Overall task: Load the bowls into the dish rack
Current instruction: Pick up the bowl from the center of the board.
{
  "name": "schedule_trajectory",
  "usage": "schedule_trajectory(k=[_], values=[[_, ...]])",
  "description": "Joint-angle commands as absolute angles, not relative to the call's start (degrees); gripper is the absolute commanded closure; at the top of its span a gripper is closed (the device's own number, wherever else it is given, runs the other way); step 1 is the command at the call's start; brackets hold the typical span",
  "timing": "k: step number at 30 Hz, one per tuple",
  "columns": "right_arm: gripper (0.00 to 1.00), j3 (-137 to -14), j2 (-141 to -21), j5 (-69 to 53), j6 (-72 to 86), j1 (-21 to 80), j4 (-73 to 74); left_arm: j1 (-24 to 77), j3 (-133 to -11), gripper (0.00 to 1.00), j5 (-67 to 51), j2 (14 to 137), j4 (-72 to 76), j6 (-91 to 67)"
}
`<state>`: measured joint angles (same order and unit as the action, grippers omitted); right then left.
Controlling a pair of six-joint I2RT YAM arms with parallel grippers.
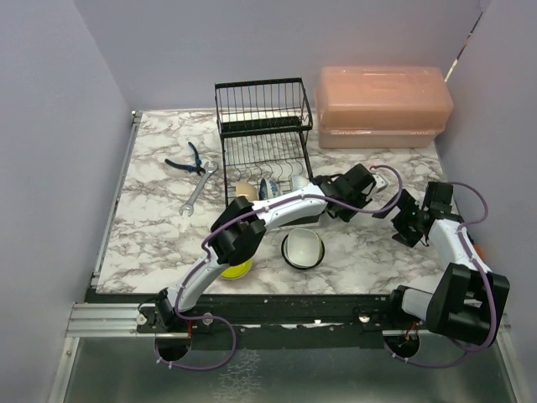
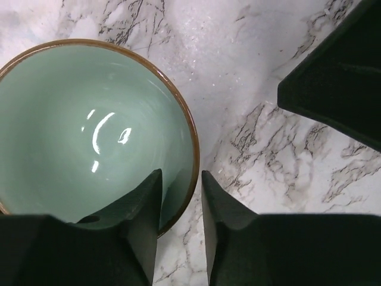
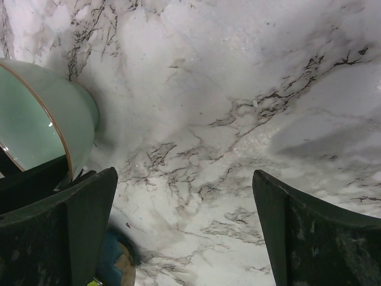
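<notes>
Right of dish rack (image 1: 263, 117), left gripper (image 2: 180, 186) is closing on teal bowl (image 2: 89, 131) rim, one jaw inside for firm carrying; right gripper (image 3: 183, 179) is hovering over table (image 3: 238, 89), jaws wide, empty.

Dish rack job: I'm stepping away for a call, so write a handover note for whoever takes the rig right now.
Left gripper: fingers closing on the rim of the pale teal bowl, one inside and one outside, to the right of the dish rack.
Right gripper: open, holding nothing, over bare marble.
Done: beige bowl, blue-patterned bowl and white bowl stand in the rack's lower tier.
Left: rack the teal bowl, then the dark-sided bowl and the yellow-green bowl, both on the table in front of the rack, the latter partly under the left arm.
</notes>
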<state>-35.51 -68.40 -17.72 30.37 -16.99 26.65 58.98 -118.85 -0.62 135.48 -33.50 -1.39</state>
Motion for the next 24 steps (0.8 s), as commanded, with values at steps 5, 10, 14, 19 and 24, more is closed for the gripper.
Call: schedule_trajectory(k=[5,10,14,19,24], values=[[0.0,-37.7,-67.3,-19.7,29.3,-17.4,27.5,60.2,-121.0,0.84,0.1,134.8,-33.9,1.6],[0.0,-38.2,-66.6,-20.7,28.8,-17.5,28.2,60.4,-122.0,0.98,-2.3,134.0,-33.7,0.8],[0.0,-37.7,-65.5,-22.6,28.4,-17.5,27.0,60.4,-122.0,1.0,-2.7,132.4,-32.7,0.2],[0.0,-38.6,-64.8,-26.2,27.5,-17.4,27.2,60.2,-121.0,1.0,-5.2,129.4,-30.4,-2.4],[0.0,-39.5,-62.8,-29.7,26.5,-17.5,26.6,58.9,-116.0,1.0,-10.6,124.8,-25.5,-6.4]])
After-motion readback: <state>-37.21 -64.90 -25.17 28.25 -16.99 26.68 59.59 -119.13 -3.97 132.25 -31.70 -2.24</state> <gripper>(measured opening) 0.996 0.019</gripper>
